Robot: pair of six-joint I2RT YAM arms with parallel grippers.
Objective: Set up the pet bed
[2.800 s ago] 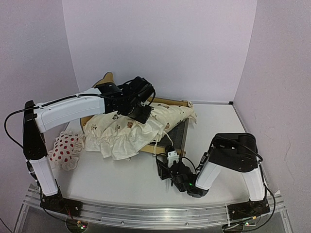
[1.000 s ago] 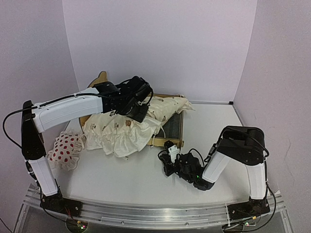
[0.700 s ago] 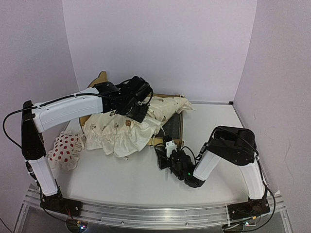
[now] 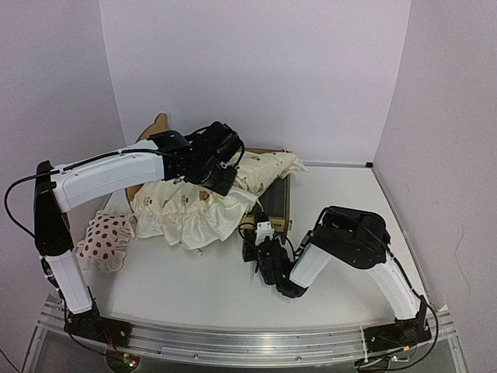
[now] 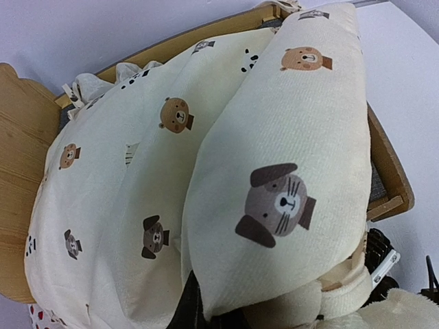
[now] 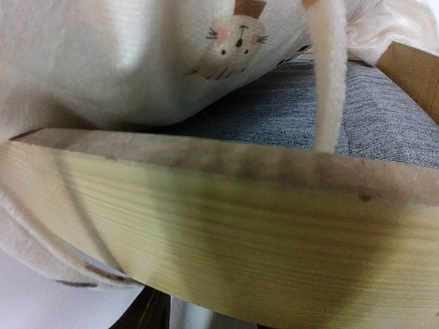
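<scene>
Top view, bed: the pet bed (image 4: 276, 203) sits mid-table, toward 12 o'clock from the arm bases. Its headboard (image 4: 158, 125) is at the 10 o'clock end.
Top view, cover: a cream cushion (image 4: 194, 210) lies heaped over most of the frame and spills over the near rail toward 7 o'clock. It hides all of the base except a grey patch at the 3 o'clock end.
Top view, left gripper (image 4: 223, 172): it is on top of the heap, fingers pinched together on a fold of the cream cushion.
Top view, right gripper (image 4: 260, 233): it is low on the table (image 4: 342, 194), right against the bed's near corner at 5 o'clock. I cannot tell how far its fingers are parted.
Top view, aside: a spotted pillow (image 4: 105, 237) lies at 9 o'clock of the heap, just beside the ruffles.
Left wrist view: the cushion fills the frame, one fold doubled over another. The headboard (image 5: 20, 171) shows at 9 o'clock and a side rail (image 5: 387, 178) at 3 o'clock.
Right wrist view: a wooden rail (image 6: 240, 233) crosses close to the lens and blocks the fingers from sight. The grey base (image 6: 329, 123) is behind it, with the cushion overhanging at 11 o'clock. A cream tie (image 6: 328, 82) hangs down to the rail at 1 o'clock.
</scene>
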